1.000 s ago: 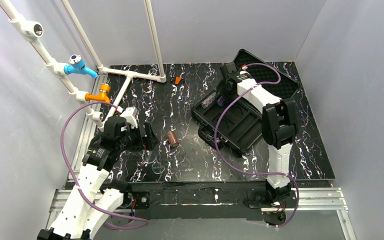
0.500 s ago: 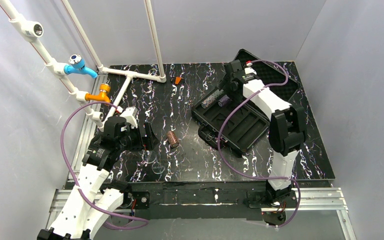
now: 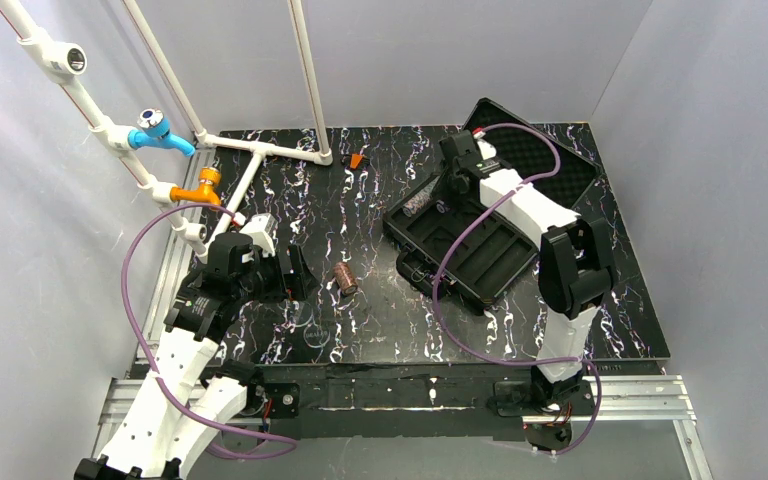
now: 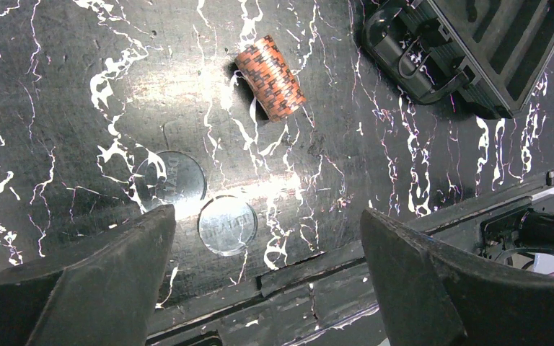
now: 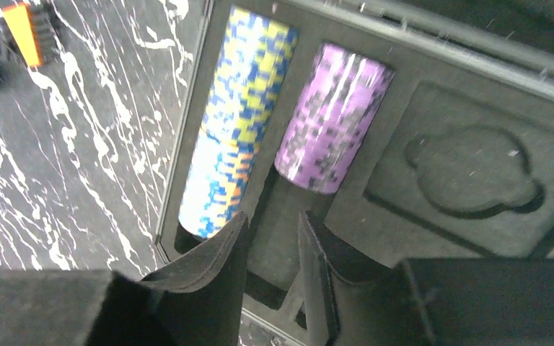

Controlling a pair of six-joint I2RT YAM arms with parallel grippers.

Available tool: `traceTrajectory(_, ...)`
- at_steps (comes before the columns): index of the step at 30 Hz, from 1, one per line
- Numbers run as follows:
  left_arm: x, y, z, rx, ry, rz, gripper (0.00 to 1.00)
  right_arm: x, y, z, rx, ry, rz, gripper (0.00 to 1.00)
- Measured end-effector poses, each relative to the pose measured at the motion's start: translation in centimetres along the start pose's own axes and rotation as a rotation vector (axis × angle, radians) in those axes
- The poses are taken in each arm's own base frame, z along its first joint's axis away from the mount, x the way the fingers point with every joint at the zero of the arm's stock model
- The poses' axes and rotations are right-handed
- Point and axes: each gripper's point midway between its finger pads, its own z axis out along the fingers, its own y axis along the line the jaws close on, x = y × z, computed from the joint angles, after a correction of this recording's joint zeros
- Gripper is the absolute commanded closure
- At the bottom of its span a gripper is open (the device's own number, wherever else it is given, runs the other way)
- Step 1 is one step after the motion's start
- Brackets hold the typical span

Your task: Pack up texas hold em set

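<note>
**Top external view.** The open case (image 3: 482,262) lies right of centre on the table (image 3: 360,205), with its foam-lined lid (image 3: 552,160) laid back. The right gripper (image 3: 448,188) hangs over the far-left end of the tray. One brown chip stack (image 3: 344,280) lies on its side outside the case, just beside the left gripper (image 3: 295,273).

**Left wrist view.** The jaws stand fully apart and empty. The brown stack lies ahead of them, and two clear dealer discs (image 4: 227,225) lie nearer (keep the fingers off these).

**Right wrist view.** The jaws are nearly together, with a narrow empty gap between them. A blue-and-yellow chip stack (image 5: 234,122) and a purple chip stack (image 5: 332,119) sit in adjacent slots.

**Procedure (judged).** The brown stack is not yet packed.
1. Move the right arm clear of the tray.
2. Centre the open left jaws over the stack.
3. Grip it end to end so the chips stay pressed together.
4. Carry it level.
</note>
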Motion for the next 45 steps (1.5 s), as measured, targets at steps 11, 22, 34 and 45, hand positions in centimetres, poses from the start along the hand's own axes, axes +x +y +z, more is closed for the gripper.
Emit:
traceTrajectory(11, 0.0, 0.0, 0.0, -0.002, 0.002, 0.0, 0.01, 4.8, -1.0, 3.4, 0.016, 0.118, -0.136, 0.76)
traceTrajectory(22, 0.0, 0.2, 0.1, -0.01, 0.004, -0.001, 0.01, 3.4, -0.5, 4.3, 0.045, 0.109, -0.231, 0.78)
traceTrajectory(34, 0.2, 0.3, 0.4, -0.017, 0.022, -0.005, 0.01, 3.3, -0.5, 4.1, 0.044, 0.11, -0.289, 0.67)
traceTrajectory(45, 0.8, 0.7, 1.4, -0.039, 0.077, -0.021, 0.01, -0.3, 2.1, -1.2, -0.111, 0.003, -0.375, 0.29)
